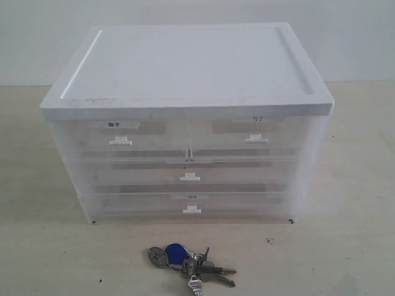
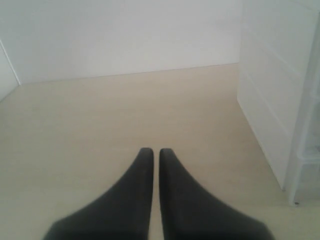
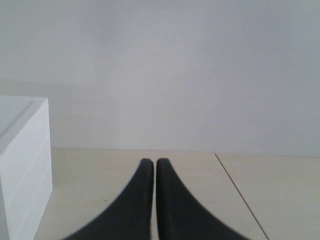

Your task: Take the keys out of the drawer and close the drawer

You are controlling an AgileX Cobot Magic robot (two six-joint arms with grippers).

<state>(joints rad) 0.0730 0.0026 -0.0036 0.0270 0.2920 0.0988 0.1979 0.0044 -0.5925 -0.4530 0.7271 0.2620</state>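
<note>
Lying before pushed-in drawer (image 1: 237,143), keys (image 1: 187,262) cropped at edge; left end effector (image 2: 151,151), right end effector (image 3: 150,161) closed, empty

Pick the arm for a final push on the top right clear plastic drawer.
Right, probably: the clear half-width drawer sits on that arm's side and already looks closed. The left gripper and right gripper are both shut.

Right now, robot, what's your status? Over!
Left gripper and right gripper shut, empty. Keys out, lying on table. Drawer shut. Nothing seen in the way.
</note>
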